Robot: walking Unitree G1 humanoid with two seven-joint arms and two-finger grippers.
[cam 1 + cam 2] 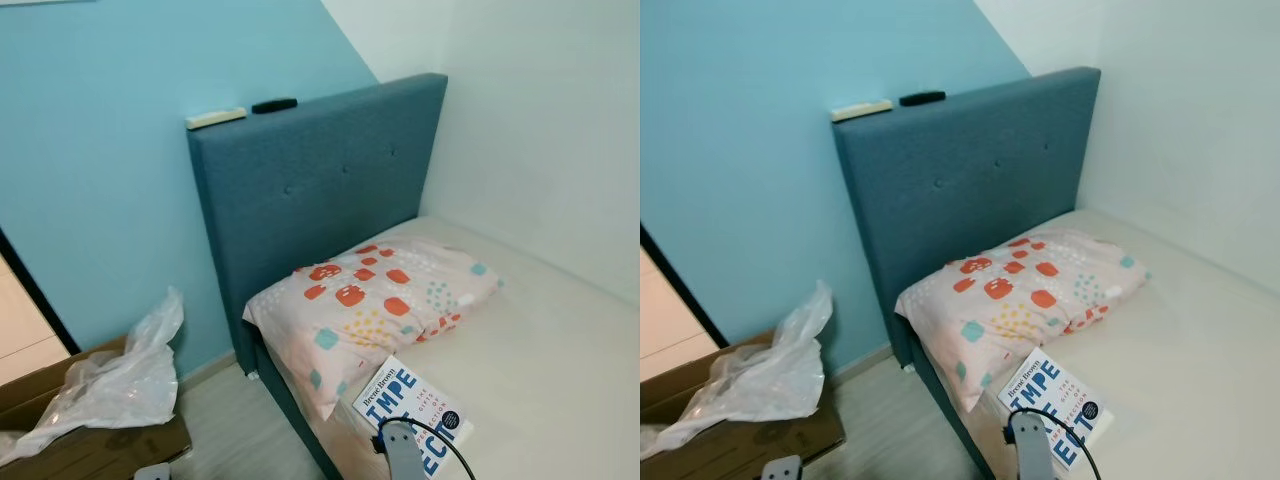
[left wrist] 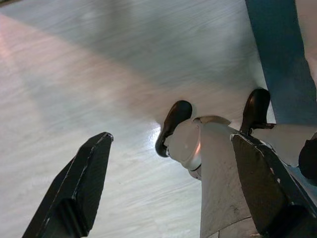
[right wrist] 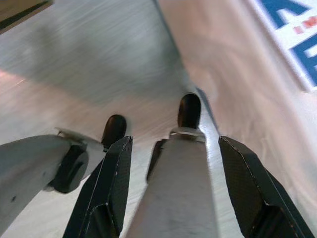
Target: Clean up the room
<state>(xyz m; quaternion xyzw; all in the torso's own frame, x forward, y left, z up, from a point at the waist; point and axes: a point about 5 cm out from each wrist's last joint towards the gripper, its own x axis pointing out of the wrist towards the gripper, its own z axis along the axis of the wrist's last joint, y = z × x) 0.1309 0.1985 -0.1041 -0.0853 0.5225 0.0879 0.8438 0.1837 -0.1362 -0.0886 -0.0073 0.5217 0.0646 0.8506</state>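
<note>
Bedside, book: white-and-blue book (image 1: 415, 411) lies on bed (image 1: 560, 350), just beside patterned pillow (image 1: 375, 300).
Floor clutter: cardboard box (image 1: 70, 420) holds crumpled plastic (image 1: 110, 385).
Headboard: 2 small items (image 1: 215, 117) on top.
Pincers: left pincer (image 2: 168, 188) and right pincer (image 3: 173, 188) open, empty, above floor.
Progress: tidying looks unfinished.

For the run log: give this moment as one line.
stage: facing bed | book on mattress beside pillow | left gripper, right gripper: jaws open, empty, over floor

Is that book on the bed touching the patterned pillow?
Touching. In the left eye view the book's top corner meets the lower edge of the pillow, with no strip of mattress showing between them.
</note>
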